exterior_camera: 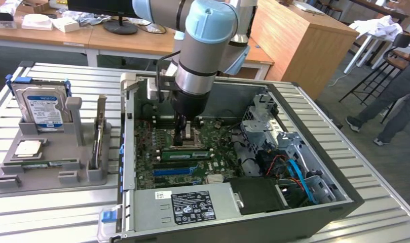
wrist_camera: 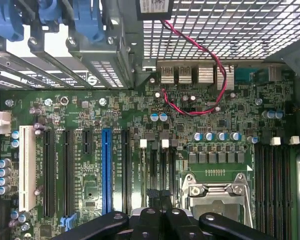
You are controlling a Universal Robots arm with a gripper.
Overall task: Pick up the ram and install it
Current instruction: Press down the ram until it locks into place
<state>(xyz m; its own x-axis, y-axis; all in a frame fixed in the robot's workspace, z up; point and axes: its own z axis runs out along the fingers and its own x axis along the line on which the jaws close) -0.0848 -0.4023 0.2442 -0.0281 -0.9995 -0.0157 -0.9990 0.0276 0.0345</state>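
Note:
A long green ram stick (exterior_camera: 184, 154) stands on edge in a slot of the motherboard (exterior_camera: 215, 152), between the CPU socket (exterior_camera: 186, 135) and a blue slot (exterior_camera: 171, 171). My gripper (exterior_camera: 182, 140) reaches straight down into the open computer case, its tips just behind the ram and over the socket's near edge. In the wrist view the black fingers (wrist_camera: 149, 216) sit pressed together, and the gripper (wrist_camera: 159, 196) is shut above two narrow slots with white clips (wrist_camera: 143, 143). Whether the tips touch the ram I cannot tell.
A grey tray (exterior_camera: 29, 185) at the exterior view's left holds a hard drive (exterior_camera: 42, 107), a square CPU chip (exterior_camera: 28, 148) and an upright expansion card (exterior_camera: 99, 132). A drive cage (exterior_camera: 269, 124), cables and a power supply (exterior_camera: 184, 205) crowd the case. A person's legs (exterior_camera: 394, 101) stand at the far right.

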